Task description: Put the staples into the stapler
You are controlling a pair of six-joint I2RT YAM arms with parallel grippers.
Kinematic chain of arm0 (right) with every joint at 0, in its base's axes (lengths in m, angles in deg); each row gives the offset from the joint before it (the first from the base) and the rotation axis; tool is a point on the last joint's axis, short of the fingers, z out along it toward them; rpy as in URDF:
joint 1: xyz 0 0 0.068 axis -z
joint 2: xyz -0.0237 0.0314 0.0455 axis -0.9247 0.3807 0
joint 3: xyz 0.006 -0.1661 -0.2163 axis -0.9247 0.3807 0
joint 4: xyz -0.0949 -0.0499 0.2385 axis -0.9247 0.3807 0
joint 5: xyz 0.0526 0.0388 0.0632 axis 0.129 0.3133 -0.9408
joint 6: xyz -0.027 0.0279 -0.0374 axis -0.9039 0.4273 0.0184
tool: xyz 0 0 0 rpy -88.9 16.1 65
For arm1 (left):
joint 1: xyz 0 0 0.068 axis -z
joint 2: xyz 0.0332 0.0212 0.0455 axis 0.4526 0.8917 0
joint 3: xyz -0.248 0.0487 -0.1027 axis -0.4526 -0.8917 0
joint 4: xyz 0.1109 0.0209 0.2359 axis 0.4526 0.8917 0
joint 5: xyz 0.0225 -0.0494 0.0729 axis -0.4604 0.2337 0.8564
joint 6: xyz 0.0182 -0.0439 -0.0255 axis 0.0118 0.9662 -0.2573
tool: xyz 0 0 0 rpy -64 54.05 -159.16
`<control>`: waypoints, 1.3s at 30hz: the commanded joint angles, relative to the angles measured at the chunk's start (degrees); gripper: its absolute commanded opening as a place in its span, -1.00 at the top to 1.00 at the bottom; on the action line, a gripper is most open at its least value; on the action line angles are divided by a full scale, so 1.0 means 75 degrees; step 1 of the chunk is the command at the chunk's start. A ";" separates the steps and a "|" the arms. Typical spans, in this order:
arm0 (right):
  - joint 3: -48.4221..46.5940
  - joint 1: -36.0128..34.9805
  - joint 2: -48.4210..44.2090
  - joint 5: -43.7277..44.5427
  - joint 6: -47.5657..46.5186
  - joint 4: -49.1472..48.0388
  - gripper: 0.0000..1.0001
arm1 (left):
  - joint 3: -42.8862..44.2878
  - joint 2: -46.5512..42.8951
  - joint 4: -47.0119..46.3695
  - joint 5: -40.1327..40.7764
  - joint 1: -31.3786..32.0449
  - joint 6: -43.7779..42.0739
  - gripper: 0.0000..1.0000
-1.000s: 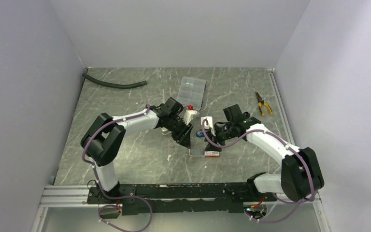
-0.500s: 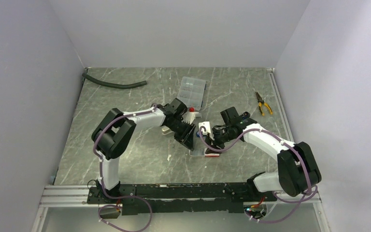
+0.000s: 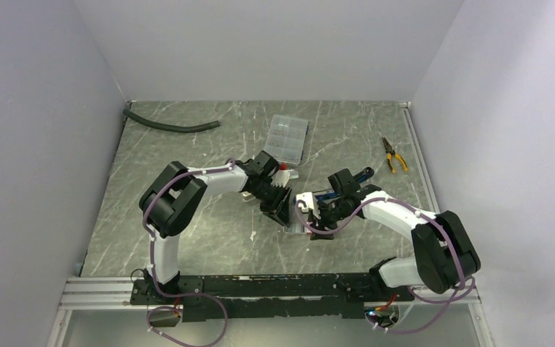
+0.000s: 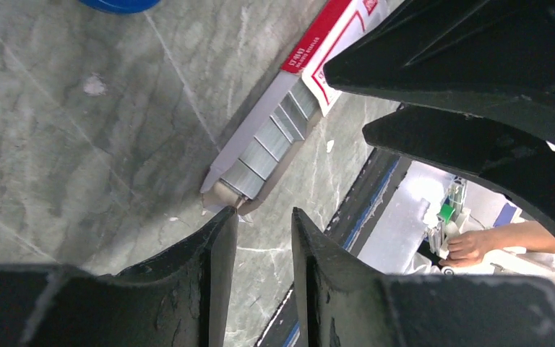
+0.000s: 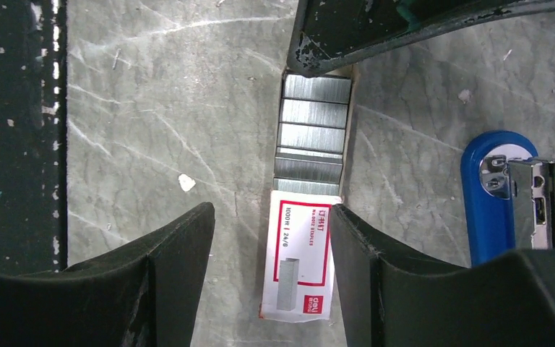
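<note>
Right tool (image 5: 271, 224) widening and settling astride white box (image 5: 300, 267); left tool (image 4: 256, 235), narrowly spread and empty, moving up to tray (image 4: 219, 191) end by the staples (image 5: 312, 137), so strip pickup looking imminent

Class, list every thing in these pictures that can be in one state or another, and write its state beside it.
staple box: slid open at one end
staples: exposed, lying in rows
stapler: seemingly opened, metal rail showing
left gripper: jaws slightly apart, nothing between them
right gripper: jaws open, astride the staple box
clear case: too small to tell whether the lid is shut
</note>
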 commanded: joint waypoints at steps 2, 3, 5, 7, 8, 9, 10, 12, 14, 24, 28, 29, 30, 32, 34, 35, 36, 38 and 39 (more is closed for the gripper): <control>0.0050 -0.0107 0.0161 0.0257 0.0181 -0.0650 -0.25 | 0.0072 0.0210 -0.0244 0.0174 0.0021 0.0255 0.23; 0.0053 -0.0127 0.0196 0.0291 0.0214 -0.0689 -0.25 | 0.0068 0.0228 -0.0252 0.0200 0.0022 0.0263 0.23; 0.0083 -0.0190 0.0309 0.0371 0.0287 -0.0801 -0.24 | 0.0044 0.0269 -0.0283 0.0252 0.0015 0.0292 0.22; 0.0065 -0.0281 0.0431 0.0488 0.0365 -0.0873 -0.22 | 0.0066 0.0322 -0.0254 0.0280 0.0033 0.0304 0.22; 0.0047 -0.0329 0.0485 0.0570 0.0430 -0.0912 -0.21 | 0.0086 0.0345 -0.0234 0.0330 0.0038 0.0316 0.22; 0.0041 -0.0385 0.0533 0.0634 0.0486 -0.0943 -0.19 | 0.0079 0.0349 -0.0235 0.0355 0.0043 0.0309 0.22; 0.0032 -0.0424 0.0572 0.0682 0.0519 -0.0972 -0.18 | 0.0075 0.0358 -0.0203 0.0405 0.0051 0.0311 0.23; 0.0069 -0.0467 0.0616 0.0794 0.0628 -0.1089 -0.13 | 0.0081 0.0361 -0.0188 0.0444 0.0057 0.0280 0.23; 0.0092 -0.0500 0.0639 0.0898 0.0723 -0.1205 -0.10 | 0.0125 0.0399 -0.0163 0.0427 0.0063 0.0269 0.23; 0.0206 -0.0523 0.0622 0.1070 0.0787 -0.1335 0.11 | 0.0162 0.0144 -0.0226 0.0429 0.0045 0.0049 0.21; 0.0167 -0.0518 0.0598 0.0948 0.0838 -0.1375 0.28 | 0.0199 -0.0095 -0.0217 0.0340 0.0034 -0.0201 0.17; 0.0141 -0.0524 0.0595 0.0928 0.0894 -0.1388 0.30 | 0.0222 -0.0150 -0.0209 0.0307 0.0023 -0.0258 0.16; 0.0084 -0.0518 0.0579 0.0881 0.0904 -0.1363 0.33 | 0.0238 -0.0206 -0.0199 0.0282 -0.0003 -0.0329 0.14; 0.0015 -0.0518 0.0536 0.0786 0.0678 -0.1200 0.35 | 0.0234 -0.0372 -0.0238 0.0208 -0.0080 -0.0565 0.10; 0.0007 -0.0518 0.0435 0.0695 0.0179 -0.0988 0.37 | 0.0219 -0.0546 -0.0262 0.0134 -0.0200 -0.0823 0.05; 0.0002 -0.0518 0.0412 0.0659 -0.0217 -0.0857 0.37 | 0.0220 -0.0640 -0.0251 0.0075 -0.0280 -0.0957 0.03; -0.0027 -0.0518 0.0408 0.0635 -0.0476 -0.0730 0.36 | 0.0229 -0.0716 -0.0209 0.0028 -0.0367 -0.1058 0.01; -0.0221 -0.0520 0.0508 0.0575 -0.1118 -0.0257 0.35 | 0.0229 -0.0911 -0.0118 -0.0043 -0.0575 -0.1267 -0.02; -0.0362 -0.0521 0.0597 0.0569 -0.1423 -0.0003 0.35 | 0.0218 -0.1011 -0.0080 -0.0057 -0.0697 -0.1341 -0.03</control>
